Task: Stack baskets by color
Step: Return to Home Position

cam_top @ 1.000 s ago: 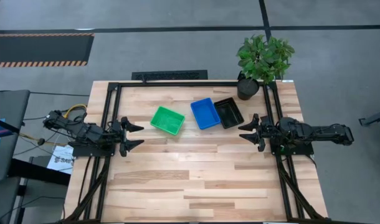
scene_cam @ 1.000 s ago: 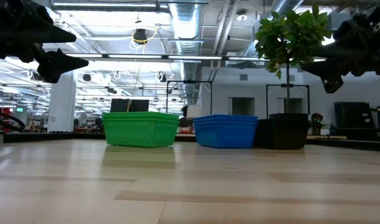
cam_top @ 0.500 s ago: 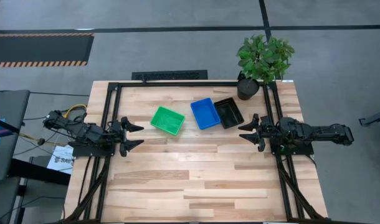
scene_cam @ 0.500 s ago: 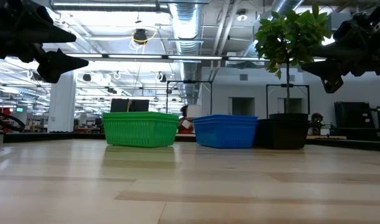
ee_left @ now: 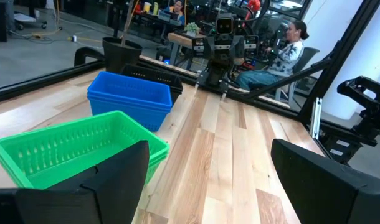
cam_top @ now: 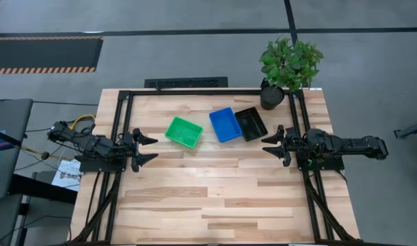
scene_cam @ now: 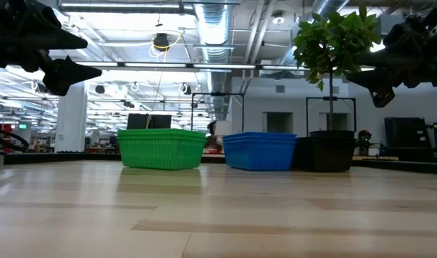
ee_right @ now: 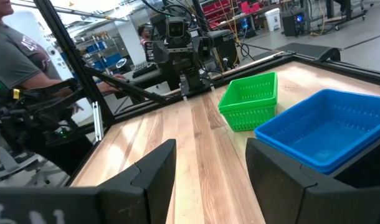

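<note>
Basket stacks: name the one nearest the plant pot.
The black stack, right next to the pot at the table's far right corner. The blue stack sits one place farther left, and the green stack is farthest.

Basket count per stack unreadable from above: green stack (cam_top: 184,132), blue stack (cam_top: 225,124), black stack (cam_top: 251,124). Right wrist view crops blue stack at picture edge.

No text is legible — none anywhere.

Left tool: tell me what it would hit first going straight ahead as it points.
Probably the right tool, across bare table; the green baskets seem just off the line of the left tool.
</note>
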